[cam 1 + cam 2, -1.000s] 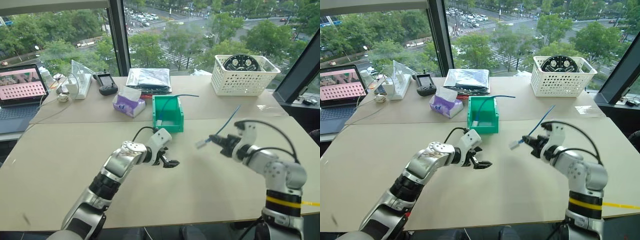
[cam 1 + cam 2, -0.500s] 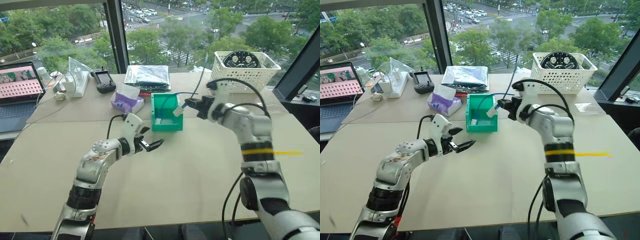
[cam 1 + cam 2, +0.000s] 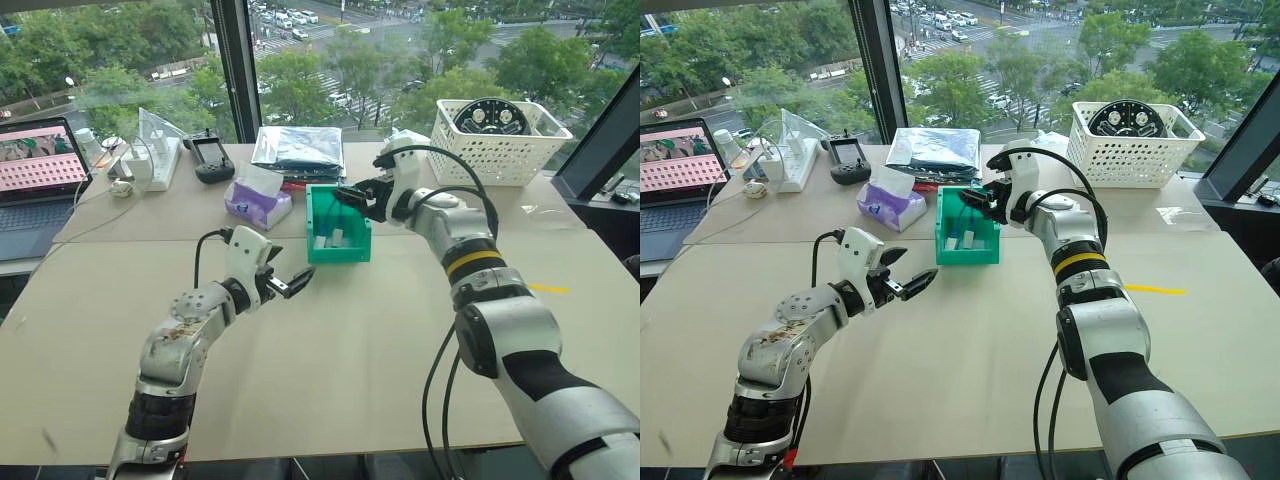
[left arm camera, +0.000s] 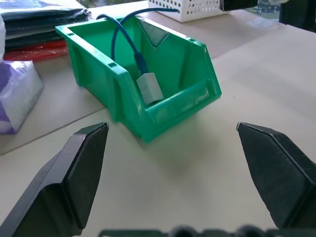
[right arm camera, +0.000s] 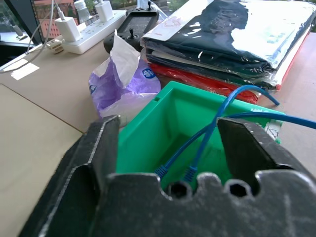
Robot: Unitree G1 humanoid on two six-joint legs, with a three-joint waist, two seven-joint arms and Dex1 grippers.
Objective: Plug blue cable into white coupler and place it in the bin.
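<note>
The green bin [image 3: 345, 252] stands mid-table with its low lip toward me. Inside it lie two white couplers [image 4: 149, 87], each with a blue cable [image 4: 117, 37] running into its top; the cables loop up over the bin's back wall [image 5: 232, 101]. My right gripper [image 3: 348, 197] hovers just over the bin's rear edge, open, holding nothing; in its wrist view the fingers [image 5: 103, 143] stand wide apart above the bin [image 5: 173, 98]. My left gripper [image 3: 283, 285] is open and empty, a hand's length short of the bin's front left corner [image 4: 187, 98].
A purple tissue pack [image 3: 258, 205] lies just left of the bin, with a stack of dark bags [image 3: 297, 152] behind it. A white lattice basket [image 3: 495, 145] stands at the back right. A black controller [image 3: 210, 158], power strip [image 3: 160, 165] and laptop [image 3: 40, 170] sit at the back left.
My right gripper carried one cable and coupler from the right to above the bin and opened; they now lie in the bin. My left gripper drew left and up, staying open.
</note>
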